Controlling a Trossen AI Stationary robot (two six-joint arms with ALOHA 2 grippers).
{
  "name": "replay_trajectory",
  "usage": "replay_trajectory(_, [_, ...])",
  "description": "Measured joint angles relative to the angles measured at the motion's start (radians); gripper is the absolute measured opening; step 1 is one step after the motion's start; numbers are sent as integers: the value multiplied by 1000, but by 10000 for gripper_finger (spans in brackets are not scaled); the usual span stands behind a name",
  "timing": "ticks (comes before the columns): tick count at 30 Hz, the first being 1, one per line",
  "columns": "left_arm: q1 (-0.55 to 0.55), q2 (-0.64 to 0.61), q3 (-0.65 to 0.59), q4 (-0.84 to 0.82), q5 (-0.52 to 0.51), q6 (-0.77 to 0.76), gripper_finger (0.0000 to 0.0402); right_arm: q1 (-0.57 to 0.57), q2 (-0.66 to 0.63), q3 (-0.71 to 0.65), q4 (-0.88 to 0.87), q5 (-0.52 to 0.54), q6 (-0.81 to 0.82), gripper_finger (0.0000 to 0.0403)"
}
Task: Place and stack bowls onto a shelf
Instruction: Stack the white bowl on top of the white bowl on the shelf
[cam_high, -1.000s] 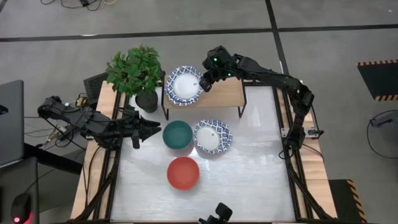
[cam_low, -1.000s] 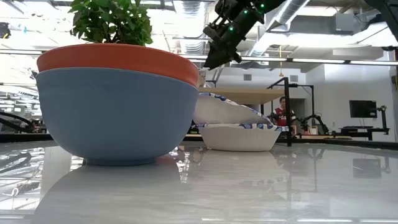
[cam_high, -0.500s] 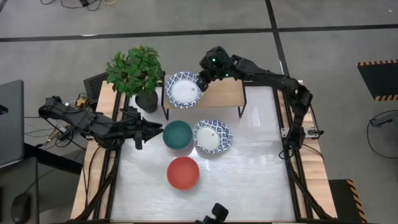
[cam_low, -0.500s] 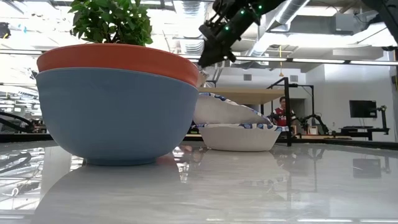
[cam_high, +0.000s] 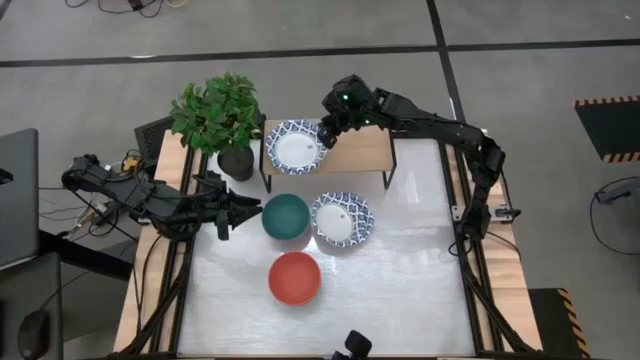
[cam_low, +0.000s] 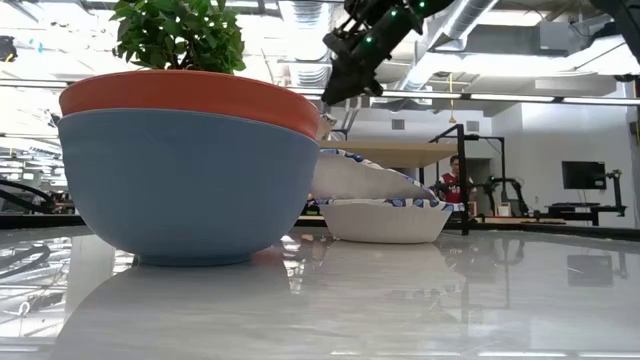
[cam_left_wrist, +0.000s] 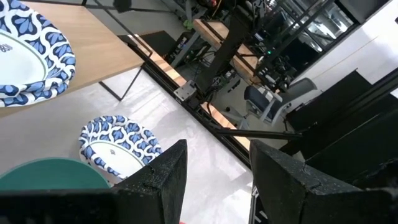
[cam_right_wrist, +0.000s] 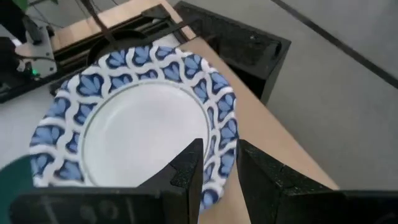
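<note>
- Our right gripper (cam_high: 323, 136) pinches the rim of a blue-patterned bowl (cam_high: 295, 146) at the shelf's (cam_high: 365, 152) left end.
- Our left gripper (cam_high: 252, 209), fingers spread, waits beside the teal bowl (cam_high: 286, 216) near the table's left edge.

The tabletop (cam_low: 400, 300) is glossy white and mirrors the bowls. The shelf (cam_high: 365, 150) is pale matt wood on thin black metal legs. The patterned bowl (cam_right_wrist: 137, 118) there looks glazed and smooth, as does the red bowl (cam_high: 294, 278). Both grippers' fingers (cam_left_wrist: 168, 180) are rough black plastic.
</note>
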Motion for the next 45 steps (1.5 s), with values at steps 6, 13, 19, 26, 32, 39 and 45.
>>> replay_trajectory(6, [0, 0, 0, -33, 19, 0, 158, 23, -16, 0, -175, -54, -9, 120])
replay_trajectory(13, [0, 0, 0, -63, 19, -29, 158, 67, -66, -1, -213, -57, -16, 120])
replay_trajectory(19, [-1, 0, 0, -68, 34, 9, 158, 86, -128, -1, -124, -56, -5, 120])
replay_trajectory(26, [-1, 0, 0, -70, 49, 11, 158, 93, -217, 0, -101, -76, 21, 120])
replay_trajectory(32, [-1, 10, -9, -80, 91, -2, 158, 109, -304, 0, -298, -79, 54, 120])
replay_trajectory(39, [-4, 56, -47, -95, 126, -47, 158, 174, -372, 0, -485, -76, 125, 120])
replay_trajectory(45, [-10, 109, -50, -62, 200, -90, 158, 289, -391, 0, -567, -18, 158, 120])
